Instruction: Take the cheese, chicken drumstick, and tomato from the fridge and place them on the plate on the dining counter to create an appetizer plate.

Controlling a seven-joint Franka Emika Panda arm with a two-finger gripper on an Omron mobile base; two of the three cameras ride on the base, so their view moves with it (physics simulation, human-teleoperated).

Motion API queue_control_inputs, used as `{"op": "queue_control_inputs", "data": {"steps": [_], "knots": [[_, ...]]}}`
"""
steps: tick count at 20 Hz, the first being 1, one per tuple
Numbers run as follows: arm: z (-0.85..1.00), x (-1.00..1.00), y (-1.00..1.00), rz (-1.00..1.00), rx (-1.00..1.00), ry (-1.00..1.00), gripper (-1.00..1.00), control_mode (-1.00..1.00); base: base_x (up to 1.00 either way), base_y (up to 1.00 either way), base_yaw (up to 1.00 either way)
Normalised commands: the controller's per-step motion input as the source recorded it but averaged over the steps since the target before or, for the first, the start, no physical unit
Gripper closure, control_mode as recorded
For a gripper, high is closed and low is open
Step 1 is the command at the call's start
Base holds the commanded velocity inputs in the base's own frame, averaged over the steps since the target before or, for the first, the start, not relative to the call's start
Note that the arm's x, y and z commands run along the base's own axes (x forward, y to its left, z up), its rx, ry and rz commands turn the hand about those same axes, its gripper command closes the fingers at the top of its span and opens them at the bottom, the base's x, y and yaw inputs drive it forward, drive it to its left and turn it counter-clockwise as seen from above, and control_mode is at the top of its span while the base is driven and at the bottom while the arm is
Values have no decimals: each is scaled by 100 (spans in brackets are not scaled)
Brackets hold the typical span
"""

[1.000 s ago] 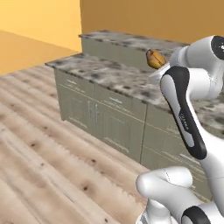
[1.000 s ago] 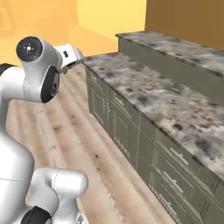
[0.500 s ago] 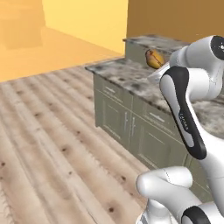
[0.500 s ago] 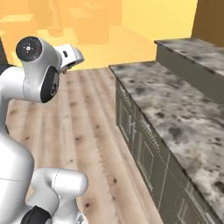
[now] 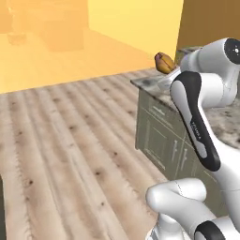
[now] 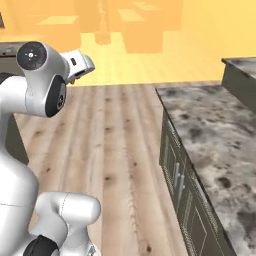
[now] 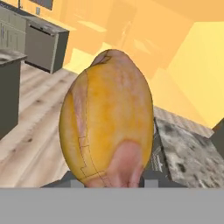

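Hand view, nearest first: chicken drumstick right up against the camera, golden-brown, fat end up, paler pinkish end down between the dark finger tips at the bottom edge. Pincer pinching the drumstick, tips at either side of its lower end. Behind it a wood plank floor, a marble-topped surface low on the right, and a dark grey unit against the far wall, upper left.

Left base view: white arm rises at lower right, elbow bent, and the drumstick is carried up in the air at the end of the hand, above the far end of the mottled marble surface with its olive cabinet fronts. Plank floor spreads left, orange wall beyond.

Right base view: arm at left, hand pointing away to the right; the drumstick itself can't be made out here. Marble surface runs along the right, floor between, and blurred orange furniture far back.
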Motion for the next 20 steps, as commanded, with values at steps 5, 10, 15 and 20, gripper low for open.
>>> {"op": "queue_control_inputs", "data": {"steps": [5, 10, 15, 20], "knots": [[0, 0, 0, 0, 0, 0, 100, 100, 100, -4, 27], [0, 0, 0, 0, 0, 0, 100, 100, 100, -17, 22], [0, 0, 0, 0, 0, 0, 100, 100, 100, -28, 18], [0, 0, 0, 0, 0, 0, 100, 100, 100, -26, 10]]}}
